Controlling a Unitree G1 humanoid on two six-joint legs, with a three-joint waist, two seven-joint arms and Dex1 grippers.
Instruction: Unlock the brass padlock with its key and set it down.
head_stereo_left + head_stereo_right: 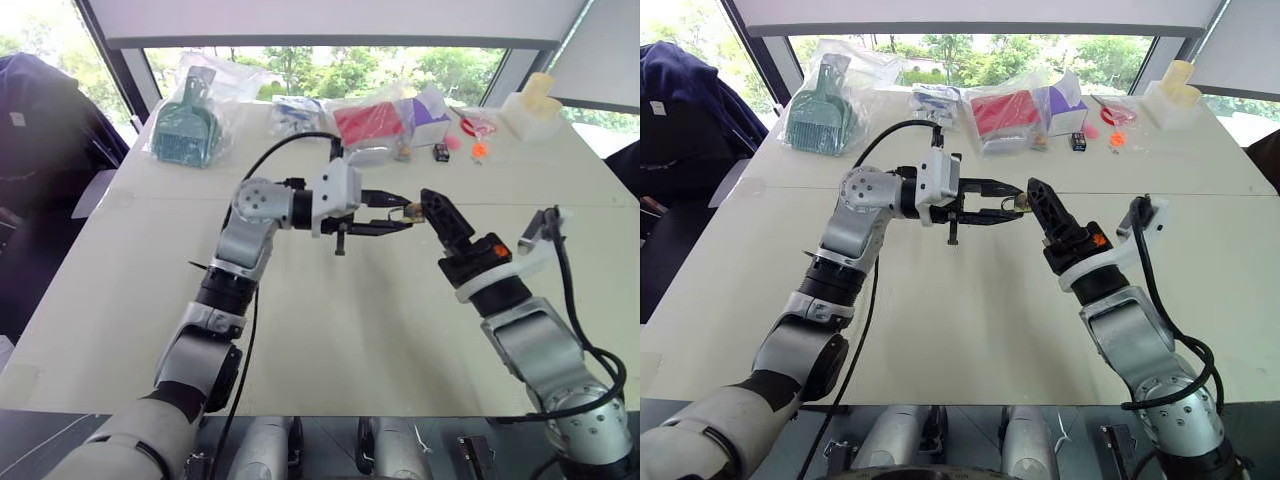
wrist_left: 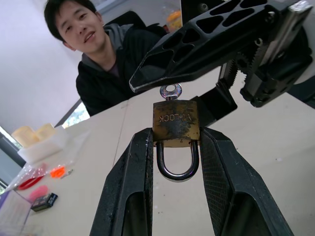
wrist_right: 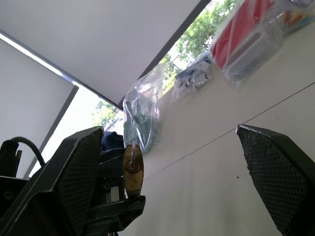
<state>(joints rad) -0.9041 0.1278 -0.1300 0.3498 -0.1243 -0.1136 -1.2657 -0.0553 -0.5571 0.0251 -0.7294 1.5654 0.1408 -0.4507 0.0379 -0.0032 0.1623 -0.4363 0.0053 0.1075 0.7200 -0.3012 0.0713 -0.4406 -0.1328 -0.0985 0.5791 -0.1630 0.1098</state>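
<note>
The brass padlock (image 2: 175, 125) hangs above the table with my left gripper (image 2: 174, 135) shut on its yellowish body, and its silvery shackle loops back between the two fingers. A small silver key (image 2: 171, 91) sticks out of the far end of the padlock. From the head, the left gripper (image 1: 398, 213) points to the right with the padlock (image 1: 411, 212) at its tips. My right gripper (image 3: 170, 130) stands wide open just to the right of it. One of its black fingers (image 1: 443, 218) sits close beside the key end, and nothing is held between its jaws.
Bagged goods line the table's far edge: a green brush (image 1: 187, 130), a red box (image 1: 372, 125), a purple box (image 1: 430, 115) and white foam (image 1: 530, 110). Small orange items (image 1: 478, 150) lie nearby. A person (image 2: 106, 73) sits at the table's right side.
</note>
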